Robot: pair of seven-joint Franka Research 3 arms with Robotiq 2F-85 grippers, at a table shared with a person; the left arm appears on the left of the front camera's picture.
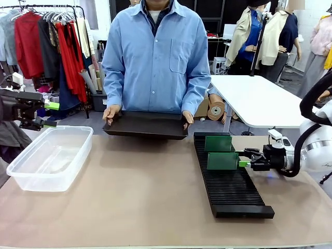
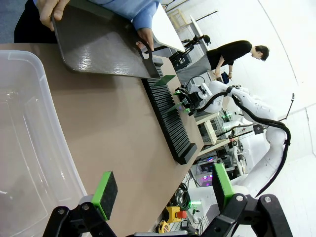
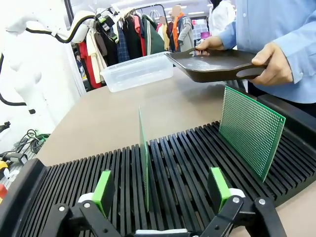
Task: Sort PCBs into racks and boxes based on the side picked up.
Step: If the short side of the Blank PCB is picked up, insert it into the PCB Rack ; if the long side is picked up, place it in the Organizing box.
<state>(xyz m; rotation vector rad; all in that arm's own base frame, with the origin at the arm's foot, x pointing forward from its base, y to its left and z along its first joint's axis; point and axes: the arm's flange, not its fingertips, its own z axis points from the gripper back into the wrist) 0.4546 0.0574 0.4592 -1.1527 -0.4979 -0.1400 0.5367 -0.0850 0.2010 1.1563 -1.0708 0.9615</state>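
The right gripper [image 3: 160, 195] has its jaws apart around a circuit board [image 3: 143, 160] standing upright in the rack [image 3: 197, 158], not gripping it. A second board [image 3: 251, 129] stands farther along. The left gripper [image 2: 162, 192], jaws apart, hovers beside the clear tub [image 2: 29, 148]. Beyond, a person's hands [image 1: 111, 113] hold a black tray [image 1: 147, 125].

robot lab doubling as clothing studio: clothes rack [image 1: 49, 36], white worktable [image 1: 257, 98], equipment benches [image 2: 212, 143].
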